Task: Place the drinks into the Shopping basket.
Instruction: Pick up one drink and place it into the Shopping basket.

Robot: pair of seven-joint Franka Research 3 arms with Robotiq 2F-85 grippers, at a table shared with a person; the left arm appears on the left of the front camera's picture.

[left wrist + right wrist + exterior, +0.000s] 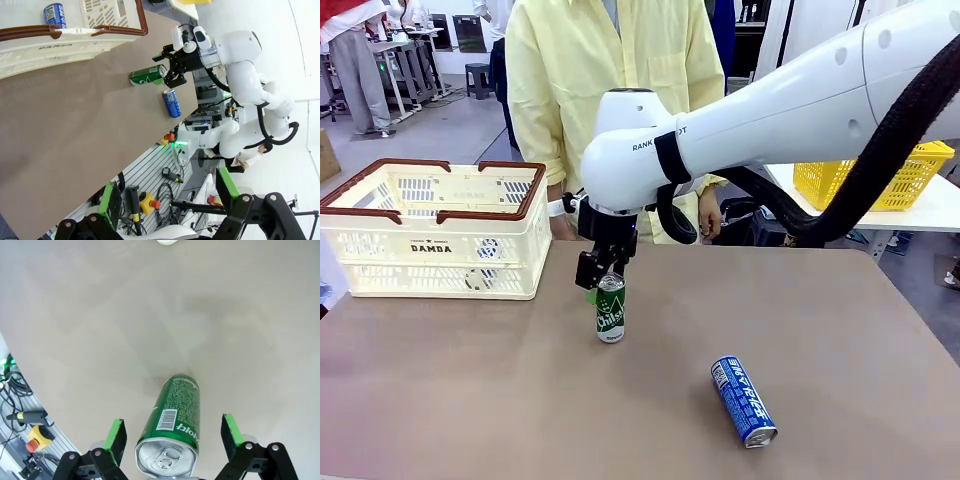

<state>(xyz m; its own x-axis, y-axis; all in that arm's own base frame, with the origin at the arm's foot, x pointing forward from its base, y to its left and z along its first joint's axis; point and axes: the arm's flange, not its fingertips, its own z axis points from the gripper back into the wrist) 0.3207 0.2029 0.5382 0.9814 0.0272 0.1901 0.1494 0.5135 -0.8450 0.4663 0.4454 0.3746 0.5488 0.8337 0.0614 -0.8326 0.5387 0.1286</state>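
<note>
Right gripper (173,421), jaws spread wide, straddles the top of 1 upright green can (610,315) on the table (470,400), pads clear of it. The can is thin, smooth metal, probably light and easily dented, so a gentle mid-body squeeze suits it. 1 blue can (744,402) lies nearby, and the Shopping basket (430,245) stands apart to the robot's left.

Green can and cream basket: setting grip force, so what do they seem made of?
Slim green drink can: likely thin metal, glossy printed wall, silver pull-tab top. Cream slotted shopping basket: apparently moulded plastic, matte, brown rim handles.
</note>
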